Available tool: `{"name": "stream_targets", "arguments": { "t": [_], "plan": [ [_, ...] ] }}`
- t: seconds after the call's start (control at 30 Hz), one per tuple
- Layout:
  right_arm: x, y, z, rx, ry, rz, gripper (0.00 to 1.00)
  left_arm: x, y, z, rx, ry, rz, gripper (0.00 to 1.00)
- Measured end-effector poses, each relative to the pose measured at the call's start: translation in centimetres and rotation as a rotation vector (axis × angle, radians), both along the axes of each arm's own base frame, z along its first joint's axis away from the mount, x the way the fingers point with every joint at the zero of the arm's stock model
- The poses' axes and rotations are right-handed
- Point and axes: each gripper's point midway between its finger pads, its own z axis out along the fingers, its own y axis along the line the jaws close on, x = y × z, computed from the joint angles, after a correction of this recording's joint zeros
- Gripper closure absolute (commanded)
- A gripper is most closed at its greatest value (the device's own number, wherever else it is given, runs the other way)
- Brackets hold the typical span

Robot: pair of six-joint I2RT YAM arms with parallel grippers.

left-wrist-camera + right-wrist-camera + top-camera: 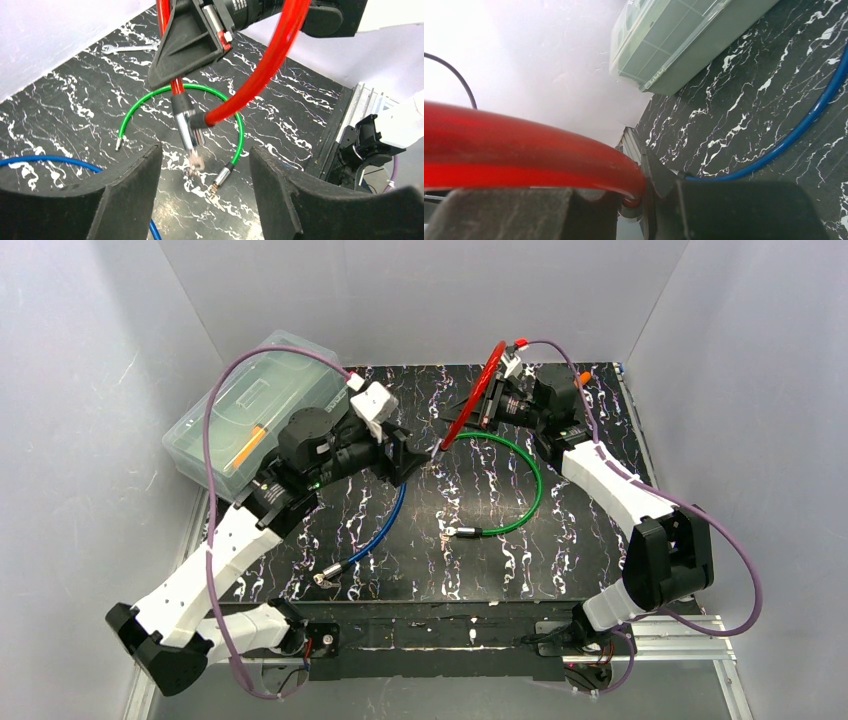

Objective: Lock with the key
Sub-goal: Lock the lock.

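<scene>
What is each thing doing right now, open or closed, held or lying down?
Red cable lock: lifted, held by the right gripper.
Left gripper: open, empty.
Green cable lock: lying on the table, ends apart.
Blue cable lock: lying on the table.
Plastic box: lid closed.

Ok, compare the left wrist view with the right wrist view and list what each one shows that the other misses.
Only the left wrist view shows the green cable lock lying on the table, the chrome lock end of the red cable with a blurred key below it, a wrench at the far edge, and the open left gripper. Only the right wrist view shows the clear plastic box by the wall. Both show the red cable lock held in the right gripper jaws, plus the blue cable lock.
</scene>
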Motion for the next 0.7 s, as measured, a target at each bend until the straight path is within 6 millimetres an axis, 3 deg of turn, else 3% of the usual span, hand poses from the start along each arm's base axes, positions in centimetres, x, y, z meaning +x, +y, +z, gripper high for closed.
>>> {"name": "stream_targets", "arguments": {
  "t": [0.17,0.43,0.7],
  "plan": [
    [0.5,-0.3,-0.5,-0.014,0.027,-0.029,0.99,-0.6,1.2,-1.5,0.014,0.048,0.032,0.48],
    [0.8,-0.6,-1.0,-0.026,0.053,-0.049,0.99,1.0,0.2,-6.7,0.127,0.175,0.049,0.54],
    [0.9,-0.6,-1.2,-0.03,0.059,-0.058,0.99,1.5,-0.4,-8.3,0.152,0.212,0.038,0.54]
  ]
}}
